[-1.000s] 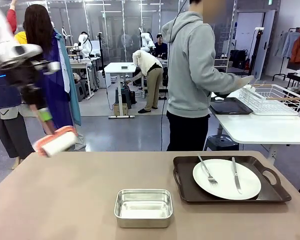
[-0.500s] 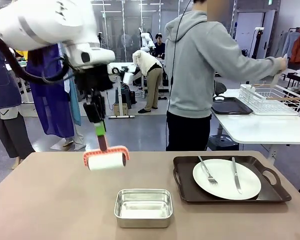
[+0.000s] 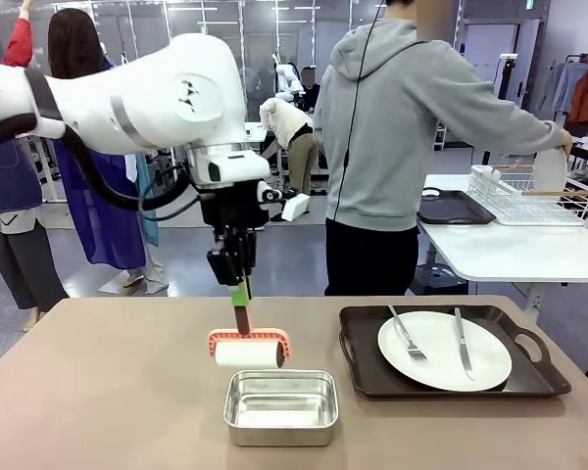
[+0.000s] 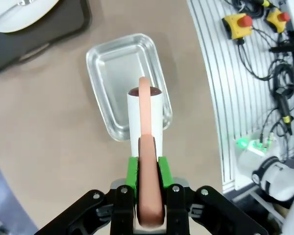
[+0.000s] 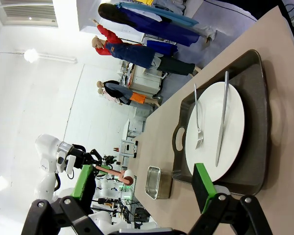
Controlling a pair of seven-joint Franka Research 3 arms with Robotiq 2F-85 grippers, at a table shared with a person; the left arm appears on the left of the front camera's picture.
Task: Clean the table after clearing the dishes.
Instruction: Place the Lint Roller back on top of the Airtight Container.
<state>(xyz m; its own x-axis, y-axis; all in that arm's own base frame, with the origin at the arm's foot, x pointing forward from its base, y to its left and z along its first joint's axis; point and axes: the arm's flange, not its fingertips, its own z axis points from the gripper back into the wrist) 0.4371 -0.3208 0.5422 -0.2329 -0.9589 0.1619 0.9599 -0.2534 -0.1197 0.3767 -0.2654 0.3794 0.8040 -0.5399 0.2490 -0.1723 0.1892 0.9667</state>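
Note:
My left gripper (image 3: 241,286) is shut on the handle of a lint roller (image 3: 248,352) with a coral frame and a white roll. The roll hangs just over the far rim of a small steel pan (image 3: 281,406) on the brown table (image 3: 108,392). In the left wrist view the green pads (image 4: 133,171) clamp the coral handle (image 4: 149,196), with the roll (image 4: 146,115) above the pan (image 4: 120,73). One white plate (image 3: 444,350) with fork (image 3: 407,333) and knife (image 3: 462,343) lies on a dark tray (image 3: 367,377) at the right. My right gripper (image 5: 142,191) stands open, off the table's right end, facing that tray (image 5: 257,122).
Across the table a person in a grey hoodie (image 3: 392,127) faces a white side table (image 3: 510,250) and holds a white plate (image 3: 549,168) at a wire dish rack (image 3: 529,196). A second dark tray (image 3: 453,208) lies on that side table. The brown table's left half is bare.
My left arm has swung right, carrying the roller from the far left edge of the table to above the steel pan. The person's arm has reached out to the dish rack.

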